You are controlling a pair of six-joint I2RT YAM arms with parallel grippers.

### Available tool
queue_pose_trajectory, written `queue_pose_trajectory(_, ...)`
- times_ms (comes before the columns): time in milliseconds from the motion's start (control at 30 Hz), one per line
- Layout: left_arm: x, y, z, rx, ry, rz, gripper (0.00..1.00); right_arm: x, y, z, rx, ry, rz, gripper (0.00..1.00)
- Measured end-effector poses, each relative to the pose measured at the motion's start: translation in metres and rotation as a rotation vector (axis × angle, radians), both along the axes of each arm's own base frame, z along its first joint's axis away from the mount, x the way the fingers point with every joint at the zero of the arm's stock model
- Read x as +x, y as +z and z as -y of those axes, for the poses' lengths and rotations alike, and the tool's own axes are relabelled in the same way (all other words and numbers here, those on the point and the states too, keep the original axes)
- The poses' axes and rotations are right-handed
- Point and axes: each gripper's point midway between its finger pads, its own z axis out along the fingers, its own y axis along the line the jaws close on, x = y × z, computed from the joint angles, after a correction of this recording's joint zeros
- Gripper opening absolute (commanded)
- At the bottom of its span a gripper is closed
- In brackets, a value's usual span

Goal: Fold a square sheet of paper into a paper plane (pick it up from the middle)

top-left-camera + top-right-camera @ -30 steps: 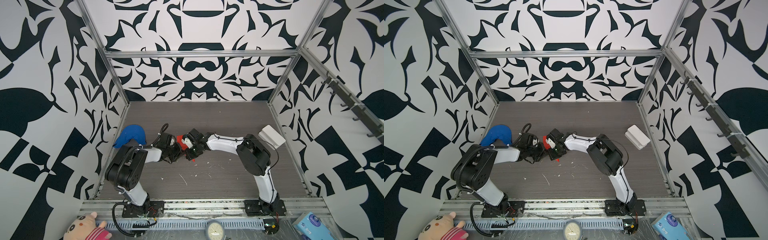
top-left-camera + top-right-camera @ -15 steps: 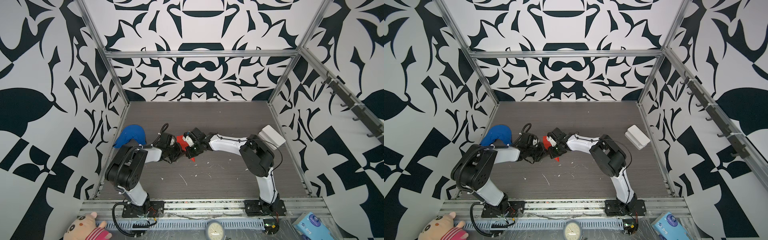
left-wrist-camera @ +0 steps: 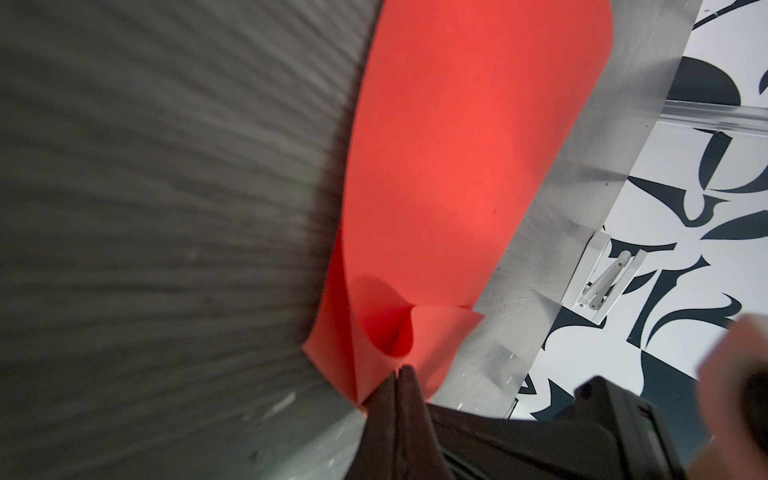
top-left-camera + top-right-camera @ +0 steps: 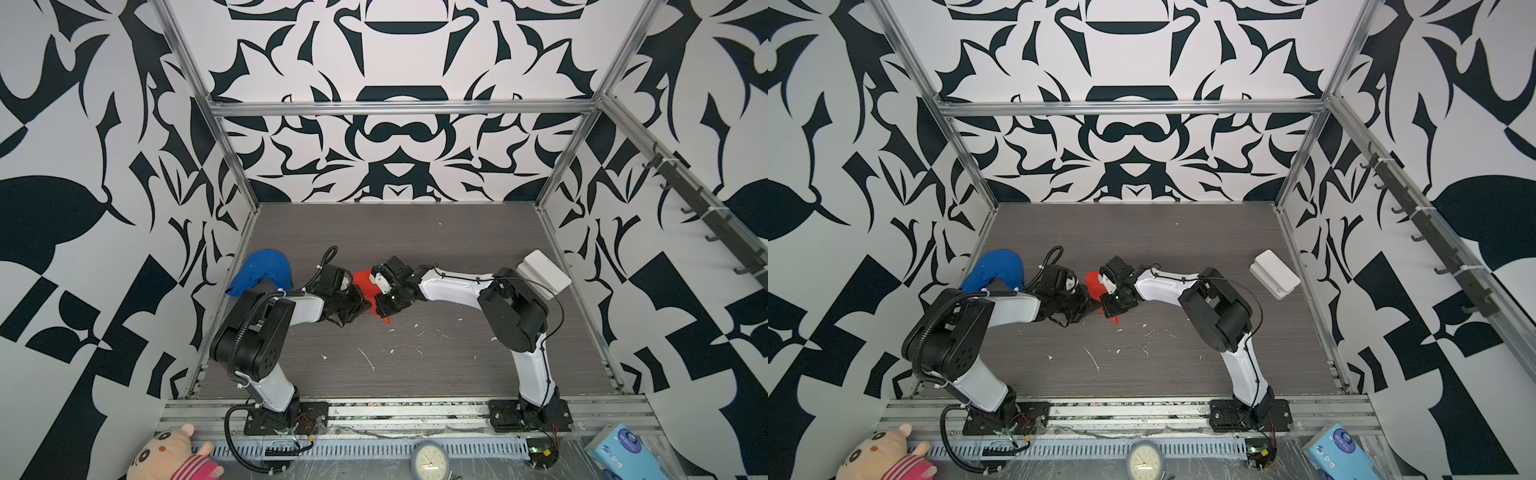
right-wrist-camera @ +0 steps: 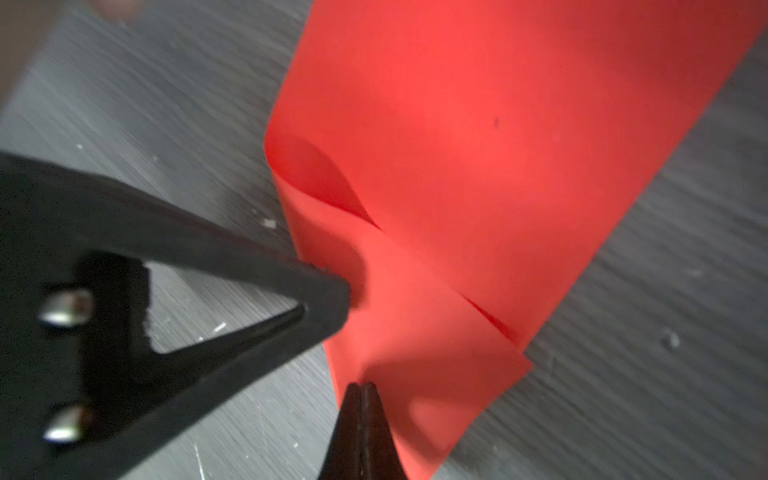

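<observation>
With left tool (image 3: 400, 376) clamped on the red paper sheet (image 5: 478, 124) and right tool pressing on top of it, opposing pulls could tear it.

Thin square sheet of paper (image 3: 457, 145), ahead of both sets of jaws: bright red, plain, darker red inside the curled fold.
Left gripper (image 3: 400, 374): black.
Right gripper (image 5: 362, 388): black.
Flat tabletop (image 4: 415, 365), under the jaws: dark grey, fine streaked grain, white flecks.
Soft cloth lump (image 4: 262, 270), behind the left jaws: blue.
Rectangular box (image 4: 544, 272), behind the right jaws: white.
Enclosure walls (image 4: 395, 50): white with bold black shapes.
</observation>
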Motion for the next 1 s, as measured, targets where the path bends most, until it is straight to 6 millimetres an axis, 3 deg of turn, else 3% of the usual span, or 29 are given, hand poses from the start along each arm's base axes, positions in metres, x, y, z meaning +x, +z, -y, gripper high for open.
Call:
queue_pose_trajectory(133,0.0,0.0,0.0,0.001,0.0,-0.001,0.0,-0.008,0.007,0.01,-0.012,0.009,-0.005,0.0)
queue_pose_trajectory(300,0.0,0.0,0.0,0.001,0.0,-0.001,0.0,-0.012,0.02,0.005,0.028,0.028,-0.012,0.0)
queue_pose_trajectory(533,0.0,0.0,0.0,0.002,0.001,-0.003,0.0,-0.016,0.012,0.001,0.038,0.045,-0.052,0.0)
queue_pose_trajectory(1000,0.0,0.0,0.0,0.003,-0.002,-0.006,0.0,-0.015,-0.001,0.011,0.005,0.008,-0.064,0.0)
